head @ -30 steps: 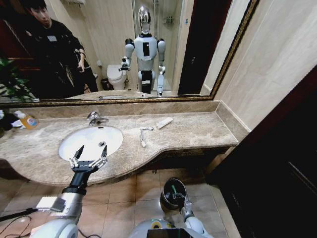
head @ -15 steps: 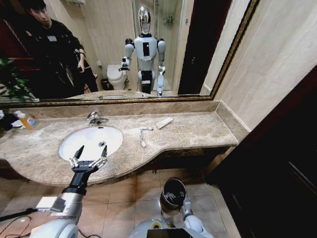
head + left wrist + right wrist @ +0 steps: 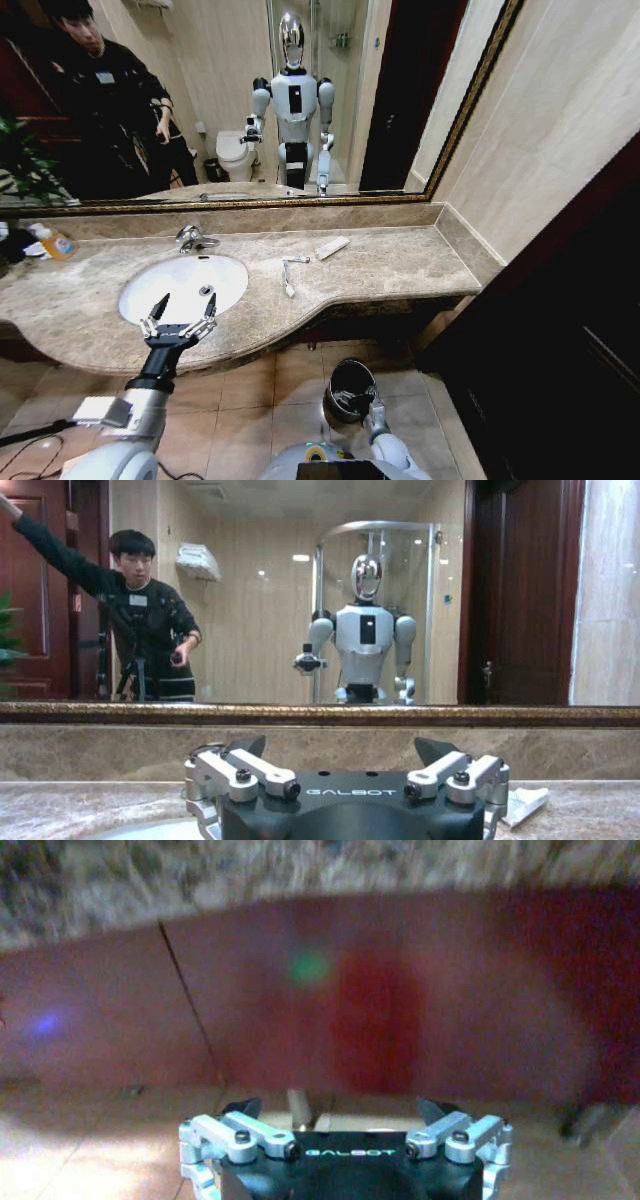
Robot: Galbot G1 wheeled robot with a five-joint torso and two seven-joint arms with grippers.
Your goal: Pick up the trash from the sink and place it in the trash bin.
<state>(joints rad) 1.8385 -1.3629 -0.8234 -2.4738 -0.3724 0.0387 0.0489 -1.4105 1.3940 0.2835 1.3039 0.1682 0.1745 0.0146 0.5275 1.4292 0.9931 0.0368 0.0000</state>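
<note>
The white oval sink [image 3: 150, 290] is set in the beige marble countertop, and I see no trash inside the basin. A white toothbrush [image 3: 288, 281], a short white stick [image 3: 297, 259] and a flat white packet [image 3: 332, 247] lie on the counter to the right of it. My left gripper [image 3: 178, 318] hovers open over the sink's front rim, holding nothing; the left wrist view shows it [image 3: 340, 746] with the packet [image 3: 525, 802] off to one side. The black trash bin [image 3: 350, 389] stands on the floor below. My right gripper [image 3: 340, 1108] is open and empty, low over the bin's mouth.
A chrome faucet [image 3: 193, 238] rises behind the basin. A bottle of orange liquid [image 3: 55, 242] stands at the counter's far left. A dark wooden door [image 3: 570, 330] fills the right side. The brown tiled floor [image 3: 250, 400] lies under the counter's edge.
A green stick that showed in the bin's mouth a second ago has dropped out of sight. The left gripper has not moved.
</note>
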